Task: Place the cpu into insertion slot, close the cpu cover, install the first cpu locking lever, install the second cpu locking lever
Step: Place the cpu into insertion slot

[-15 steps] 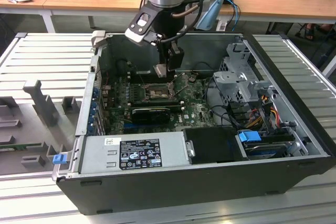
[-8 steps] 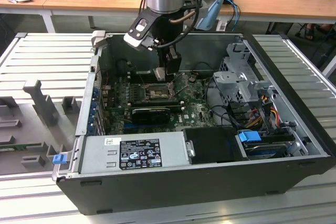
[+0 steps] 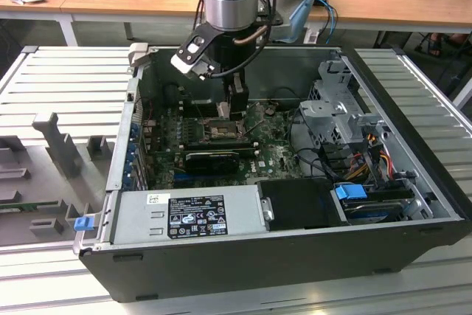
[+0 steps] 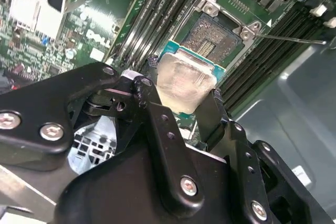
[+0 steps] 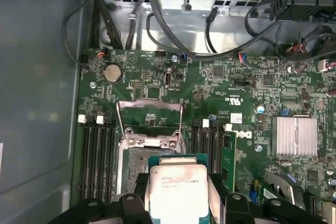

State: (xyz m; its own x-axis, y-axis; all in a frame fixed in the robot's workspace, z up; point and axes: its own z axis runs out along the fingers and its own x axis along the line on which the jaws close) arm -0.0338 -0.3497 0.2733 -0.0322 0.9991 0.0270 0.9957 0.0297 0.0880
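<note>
First wrist view is showing one gripper (image 5: 178,203) clamping one cpu (image 5: 177,182) over one insertion slot (image 5: 134,166), one cpu cover (image 5: 151,140) standing raised.

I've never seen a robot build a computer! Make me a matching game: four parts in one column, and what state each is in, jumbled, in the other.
Things:
1 cpu
2 insertion slot
3 cpu cover
4 heatsink

States:
A empty, contacts bare
B swung up, open
C held in the gripper
D silvery fins, sitting on the green board

Pairs: 1-C; 2-A; 3-B; 4-D
</note>
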